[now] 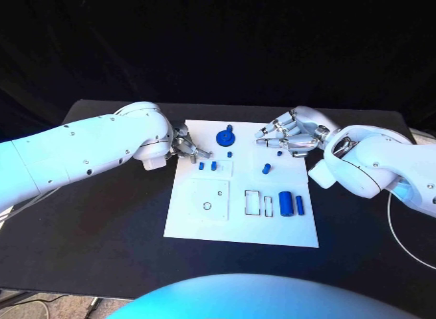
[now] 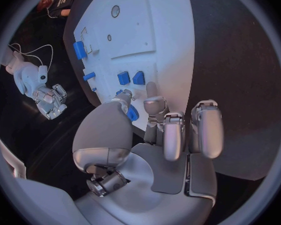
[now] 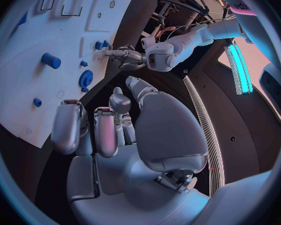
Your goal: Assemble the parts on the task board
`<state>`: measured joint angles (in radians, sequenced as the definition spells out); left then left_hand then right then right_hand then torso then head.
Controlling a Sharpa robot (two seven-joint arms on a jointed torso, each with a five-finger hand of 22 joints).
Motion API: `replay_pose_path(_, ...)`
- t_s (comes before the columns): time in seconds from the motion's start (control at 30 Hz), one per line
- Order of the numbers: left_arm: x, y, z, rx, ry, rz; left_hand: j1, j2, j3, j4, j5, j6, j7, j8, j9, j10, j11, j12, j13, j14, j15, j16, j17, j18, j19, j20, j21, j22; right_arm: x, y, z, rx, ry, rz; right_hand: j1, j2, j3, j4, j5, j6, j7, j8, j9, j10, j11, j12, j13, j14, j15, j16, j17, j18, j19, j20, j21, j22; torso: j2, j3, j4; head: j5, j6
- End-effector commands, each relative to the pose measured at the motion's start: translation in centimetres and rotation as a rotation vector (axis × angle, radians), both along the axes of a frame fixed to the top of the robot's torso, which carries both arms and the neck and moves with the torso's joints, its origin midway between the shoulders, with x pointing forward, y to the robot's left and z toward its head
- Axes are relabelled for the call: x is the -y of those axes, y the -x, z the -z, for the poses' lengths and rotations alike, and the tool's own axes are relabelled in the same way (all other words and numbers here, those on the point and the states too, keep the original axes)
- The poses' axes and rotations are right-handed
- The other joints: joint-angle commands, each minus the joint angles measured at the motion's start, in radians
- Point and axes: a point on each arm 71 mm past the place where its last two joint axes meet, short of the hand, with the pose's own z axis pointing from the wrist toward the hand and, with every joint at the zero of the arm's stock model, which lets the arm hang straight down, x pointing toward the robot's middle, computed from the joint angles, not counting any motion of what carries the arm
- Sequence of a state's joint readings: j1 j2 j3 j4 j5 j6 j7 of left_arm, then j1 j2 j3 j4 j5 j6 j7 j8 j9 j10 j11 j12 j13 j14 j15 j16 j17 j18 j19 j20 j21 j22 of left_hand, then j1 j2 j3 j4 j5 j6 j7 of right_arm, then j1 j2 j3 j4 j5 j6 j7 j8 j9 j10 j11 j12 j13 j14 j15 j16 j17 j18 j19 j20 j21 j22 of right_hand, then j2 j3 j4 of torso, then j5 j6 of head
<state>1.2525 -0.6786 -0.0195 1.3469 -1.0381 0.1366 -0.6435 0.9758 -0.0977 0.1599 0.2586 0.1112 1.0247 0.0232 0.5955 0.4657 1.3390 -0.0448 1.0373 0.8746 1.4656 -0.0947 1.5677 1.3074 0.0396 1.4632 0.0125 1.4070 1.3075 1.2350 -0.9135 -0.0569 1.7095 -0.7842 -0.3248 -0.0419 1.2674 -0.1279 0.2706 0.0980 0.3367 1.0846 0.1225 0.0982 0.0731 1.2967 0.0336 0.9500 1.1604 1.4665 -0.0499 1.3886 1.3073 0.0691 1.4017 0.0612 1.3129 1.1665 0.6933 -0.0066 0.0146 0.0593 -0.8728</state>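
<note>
**Board check: looks like early days**

Progress seems small, judging by how many pieces sit loose.

Head view first. The task board [image 1: 239, 219] lies mid-table. Up at its far end there's a blue gear [image 1: 224, 137], with a tiny blue peg [image 1: 230, 154] just beside it. Two small blue blocks [image 1: 207, 166] sit side by side near the left hand [image 1: 187, 150], a short blue cylinder [image 1: 266, 168] lies tilted further right, and two long blue bars [image 1: 292, 203] lie next to each other by the empty rectangular slots [image 1: 257, 203]. Those slots and the round hole [image 1: 207, 206] look unfilled, so I'd guess most of the fitting is still to do. The left hand hovers at the board's left edge, fingers reaching toward the small blocks. The right hand [image 1: 287, 135] is over the board's far right corner, fingers loosely curled, nothing in it that I can see.

Left wrist view: the left hand [image 2: 159, 130] has its fingers partly bent and apart, tips right by a blue piece [image 2: 132, 113] at the board edge. Can't tell if it's touching it; doesn't look gripped. The two blocks [image 2: 130, 78] are just beyond.

Right wrist view: the right hand [image 3: 109, 130] holds nothing, fingers curled but spread, hanging above the board corner. Gear [image 3: 85, 78] and cylinder [image 3: 51, 60] lie untouched on the board [image 3: 28, 120].
</note>
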Motion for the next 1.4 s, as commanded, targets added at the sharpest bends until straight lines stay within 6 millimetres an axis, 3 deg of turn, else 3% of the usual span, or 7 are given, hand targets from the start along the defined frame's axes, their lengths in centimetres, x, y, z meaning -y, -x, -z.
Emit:
replay_pose_path(0.03, 0.5, -0.5, -0.8, 0.082, 0.228, -0.034, 0.036, 0.020, -0.031, 0.012, 0.009, -0.051, 0.018, -0.014, -0.011, -0.099, 0.017, -0.139, -0.150, 0.105, 0.007, 0.002, 0.262, 0.021, 0.033, 0.003, -0.139, 0.151, -0.1, 0.1, 0.0, 0.006, 0.002, -0.016, -0.007, 0.004, -0.006, -0.001, 0.007, -0.010, -0.001, -0.004, 0.000, -0.007, 0.001, -0.001, -0.002, 0.062, 0.009, -0.004, 0.081, 0.016, -0.002, 0.002, -0.006, 0.000, 0.000, 0.0011, -0.0005, -0.002, 0.000)
replay_pose_path(0.2, 1.4, -1.1, -2.1, 0.211, 0.443, 0.033, 0.139, 0.030, -0.077, 0.018, 0.014, -0.217, 0.106, -0.078, -0.053, -0.329, 0.098, -0.301, -0.279, -0.101, 0.080, -0.337, -0.128, 0.122, -0.237, 0.061, -0.850, -0.145, 0.0, 0.1, 0.0, 0.006, 0.002, -0.015, -0.007, 0.004, -0.006, -0.001, 0.007, -0.010, -0.001, -0.004, 0.000, -0.007, 0.001, -0.001, -0.002, 0.062, 0.009, -0.004, 0.081, 0.016, -0.002, 0.002, -0.006, 0.000, 0.000, -0.0001, -0.0002, -0.008, 0.000)
replay_pose_path(0.47, 4.5, -1.0, -3.2, 0.466, 0.439, 0.311, 0.482, 0.024, 0.011, -0.141, 0.012, -0.305, 0.140, -0.181, -0.154, -0.474, 0.138, -0.502, -0.453, -0.323, 0.110, -0.694, -0.490, 0.141, -0.303, 0.106, -1.023, -0.284, -0.1, 0.0, 0.0, 0.006, 0.003, -0.015, -0.007, 0.004, -0.007, -0.001, 0.007, -0.010, 0.000, -0.005, 0.000, -0.007, 0.001, 0.001, -0.001, 0.063, 0.009, -0.002, 0.083, 0.016, -0.001, 0.002, -0.006, 0.000, 0.001, -0.0013, -0.0018, -0.015, 0.000)
replay_pose_path(0.67, 6.4, -0.7, -2.8, 0.557, 0.323, 0.461, 0.517, -0.019, 0.063, -0.176, 0.010, -0.202, 0.119, -0.287, -0.254, -0.415, 0.142, -0.659, -0.628, -0.238, 0.107, -0.676, -0.510, 0.141, -0.234, 0.101, -1.040, -0.336, -0.1, 0.0, 0.0, 0.006, 0.002, -0.017, -0.006, 0.005, -0.007, -0.001, 0.008, -0.011, -0.001, -0.005, 0.000, -0.007, 0.001, 0.000, -0.002, 0.063, 0.009, -0.002, 0.083, 0.016, -0.001, 0.002, -0.006, 0.001, 0.001, 0.0000, -0.0017, -0.019, 0.001)
replay_pose_path(0.8, 7.2, -0.6, -2.5, 0.571, 0.248, 0.511, 0.501, -0.028, 0.075, -0.180, 0.010, -0.141, 0.119, -0.322, -0.287, -0.379, 0.139, -0.705, -0.686, -0.099, 0.103, -0.466, -0.316, 0.142, -0.162, 0.095, -1.001, -0.329, -0.1, 0.0, 0.0, 0.007, 0.002, -0.016, -0.005, 0.006, -0.007, -0.002, 0.009, -0.010, -0.001, -0.005, 0.000, -0.007, 0.000, 0.000, -0.002, 0.063, 0.009, -0.002, 0.083, 0.016, -0.001, 0.002, -0.006, 0.001, 0.001, 0.0003, -0.0018, -0.020, 0.006)
replay_pose_path(0.97, 7.9, -0.7, -2.0, 0.553, 0.151, 0.546, 0.476, -0.039, 0.085, -0.184, 0.009, -0.078, 0.116, -0.368, -0.323, -0.327, 0.131, -0.748, -0.744, 0.014, 0.095, -0.232, -0.080, 0.087, -0.020, 0.086, -0.612, -0.130, -0.1, 0.0, -0.1, 0.017, 0.002, -0.011, -0.004, 0.007, -0.007, -0.002, 0.011, -0.011, -0.001, -0.005, 0.000, -0.008, 0.000, -0.001, -0.003, 0.063, 0.009, -0.002, 0.083, 0.016, -0.001, 0.002, -0.006, 0.000, 0.001, 0.0011, -0.0022, -0.022, 0.009)
replay_pose_path(1.4, 8.5, -0.8, -0.8, 0.485, 0.046, 0.570, 0.456, -0.046, 0.094, -0.183, 0.005, -0.017, 0.111, -0.399, -0.346, -0.259, 0.121, -0.792, -0.781, 0.034, 0.085, -0.207, -0.080, 0.059, 0.030, 0.074, -0.415, -0.022, 0.3, -0.2, -0.3, 0.057, -0.010, 0.030, -0.002, 0.010, -0.007, -0.002, 0.009, -0.012, 0.000, -0.006, 0.000, -0.014, 0.001, -0.010, -0.010, 0.062, 0.009, -0.008, 0.078, 0.018, -0.004, 0.001, -0.012, -0.008, 0.001, 0.0004, -0.0012, -0.027, 0.009)
